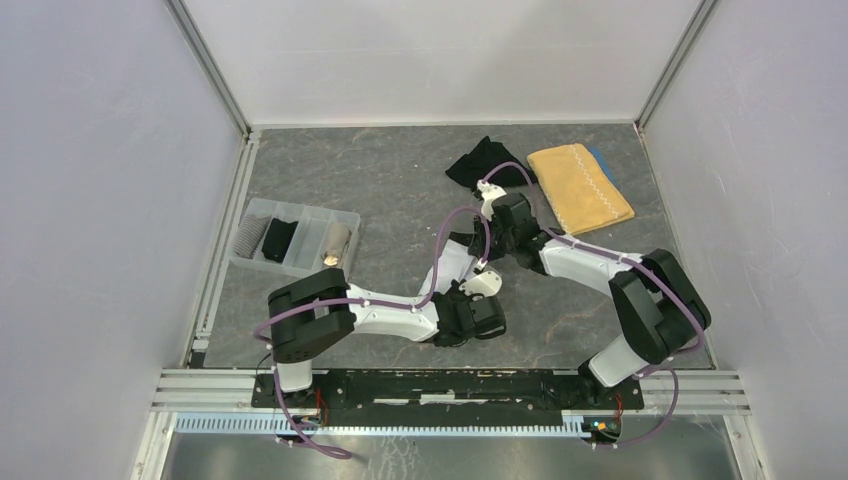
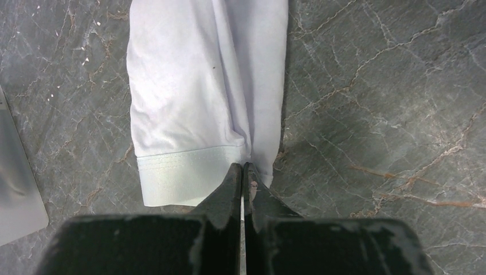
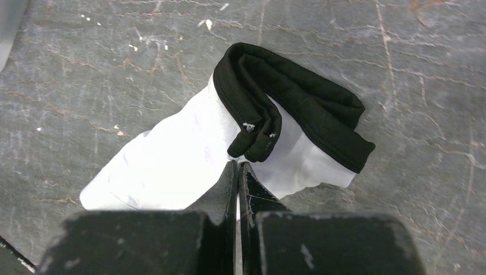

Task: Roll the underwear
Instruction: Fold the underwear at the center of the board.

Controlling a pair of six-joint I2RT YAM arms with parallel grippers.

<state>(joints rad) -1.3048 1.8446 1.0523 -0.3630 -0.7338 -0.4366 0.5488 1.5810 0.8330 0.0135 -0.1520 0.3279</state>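
Note:
A white underwear with a black waistband (image 3: 172,154) lies on the grey table between my two grippers; it also shows in the top view (image 1: 456,263). My left gripper (image 2: 242,167) is shut, pinching the hem end of this white underwear (image 2: 195,86). My right gripper (image 3: 238,165) is shut on the white cloth just below the folded black waistband (image 3: 298,106). In the top view the left gripper (image 1: 463,287) is at the near end and the right gripper (image 1: 488,246) at the far end. A black underwear (image 1: 487,160) lies crumpled at the back.
A mustard-yellow towel (image 1: 580,186) lies at the back right. A clear divided tray (image 1: 318,215) at the left holds a grey-striped roll (image 1: 250,235), a black roll (image 1: 278,240) and a beige roll (image 1: 337,241). The tray's corner shows in the left wrist view (image 2: 17,183).

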